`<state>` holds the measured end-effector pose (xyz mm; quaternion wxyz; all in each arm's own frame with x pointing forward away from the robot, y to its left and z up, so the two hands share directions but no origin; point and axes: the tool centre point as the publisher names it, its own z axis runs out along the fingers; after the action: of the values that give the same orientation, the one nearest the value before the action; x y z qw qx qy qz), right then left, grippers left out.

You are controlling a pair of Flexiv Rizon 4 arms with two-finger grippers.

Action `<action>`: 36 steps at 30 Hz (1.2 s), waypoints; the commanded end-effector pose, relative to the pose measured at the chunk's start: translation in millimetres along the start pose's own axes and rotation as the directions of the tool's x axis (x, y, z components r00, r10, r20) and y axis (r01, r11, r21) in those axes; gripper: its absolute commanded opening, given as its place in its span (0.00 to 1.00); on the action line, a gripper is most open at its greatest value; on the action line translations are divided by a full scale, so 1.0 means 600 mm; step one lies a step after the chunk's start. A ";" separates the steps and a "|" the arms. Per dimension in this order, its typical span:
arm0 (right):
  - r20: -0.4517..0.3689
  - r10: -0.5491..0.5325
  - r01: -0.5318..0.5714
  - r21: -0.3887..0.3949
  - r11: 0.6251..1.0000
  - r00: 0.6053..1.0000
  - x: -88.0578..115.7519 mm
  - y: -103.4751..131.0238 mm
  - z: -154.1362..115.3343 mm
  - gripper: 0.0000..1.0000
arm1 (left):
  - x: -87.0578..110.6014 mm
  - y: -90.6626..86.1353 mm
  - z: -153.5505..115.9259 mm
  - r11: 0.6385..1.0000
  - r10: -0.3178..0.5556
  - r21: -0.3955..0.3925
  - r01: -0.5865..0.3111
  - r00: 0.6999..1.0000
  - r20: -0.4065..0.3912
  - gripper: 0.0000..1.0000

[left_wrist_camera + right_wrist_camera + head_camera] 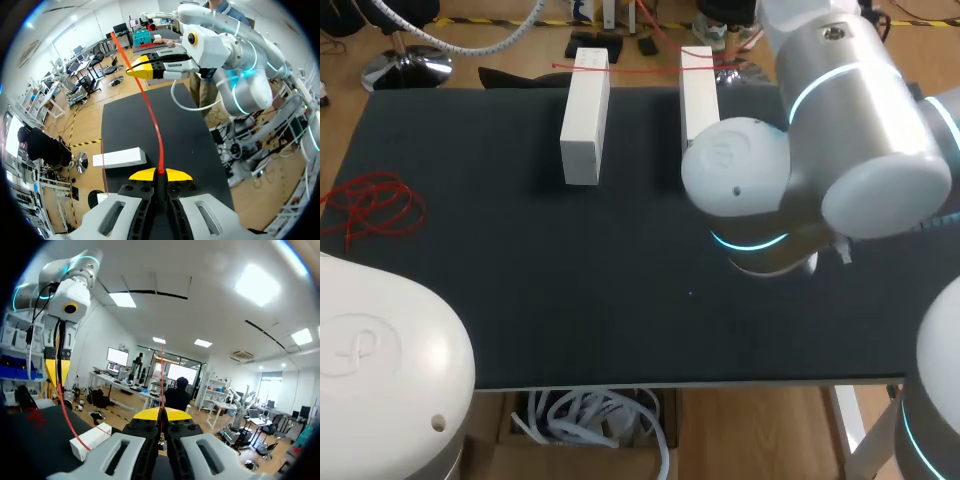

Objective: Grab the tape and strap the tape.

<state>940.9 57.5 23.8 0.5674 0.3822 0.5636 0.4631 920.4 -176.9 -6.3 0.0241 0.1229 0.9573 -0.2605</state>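
Red tape (152,115): off the surface (520,300), strung in the air between both tools.

Left tool (160,175): yellow tips pressed together, pinching the tape. The tape rises from the pinch in a shallow bow.

Right tool (160,414): tips likewise closed on the tape, with a thin red line running straight out from between them. From the left wrist it sits higher and ahead, above the surface.

Why held so (my reading): a two-point grip turns limp tape into a controlled span that can be laid across or wrapped round a target. The bow suggests the span is not fully taut, which leaves slack to work with.

Head view: white block (586,118) and second white block (699,90) stand side by side, apart, at the far part of the surface. A thin red line crosses near their far ends. It is separate from the held tape; the right arm blocks much of that side and neither tool shows here. The blocks look like the thing to strap.

Red tangle (375,205): loose near the surface's left edge, well apart from the blocks. I take it for spare length.

Stage, as judged: grab done, strapping not yet done.
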 end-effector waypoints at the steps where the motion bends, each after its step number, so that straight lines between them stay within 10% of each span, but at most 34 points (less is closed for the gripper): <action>1: -0.001 -0.059 0.059 0.025 0.998 0.998 0.001 0.011 -0.001 0.00 | 0.000 -0.001 -0.001 1.000 -0.001 -0.004 0.001 1.000 -0.001 0.00; 5: -0.001 -0.059 0.059 0.025 0.998 0.998 0.001 0.011 -0.001 0.00 | 0.000 -0.001 -0.001 1.000 -0.001 -0.004 0.001 1.000 -0.001 0.00; 9: -0.037 -0.308 0.310 0.041 0.950 0.951 0.008 0.016 0.000 0.00 | 0.000 -0.001 -0.001 1.000 -0.001 -0.004 0.001 1.000 -0.001 0.00; 18: -0.101 -0.730 0.735 0.039 0.677 0.677 0.022 0.030 -0.009 0.00 | 0.000 -0.001 -0.001 1.000 -0.001 -0.004 0.001 1.000 -0.001 0.00; 27: -0.136 -0.922 0.928 -0.041 0.372 0.363 0.035 0.035 -0.023 0.00 | 0.000 -0.001 -0.001 1.000 -0.001 -0.004 0.001 1.000 -0.001 0.00; 29: -0.132 -0.921 0.927 -0.031 0.373 0.366 0.037 0.032 -0.024 0.00 | 0.000 -0.001 -0.001 1.000 -0.001 -0.004 0.001 1.000 -0.001 0.00; 30: -0.126 -0.897 0.902 -0.038 0.430 0.423 0.038 0.030 -0.024 0.00 | 0.000 -0.001 -0.001 1.000 -0.001 -0.004 0.001 1.000 -0.001 0.00; 36: -0.126 -0.897 0.902 -0.038 0.430 0.423 0.038 0.030 -0.024 0.00 | 0.000 -0.001 -0.001 1.000 -0.001 -0.004 0.001 1.000 -0.001 0.00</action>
<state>925.1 81.4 31.7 0.6801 0.0426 0.7189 0.1370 920.4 -177.0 -6.2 0.0240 0.1229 0.9573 -0.2604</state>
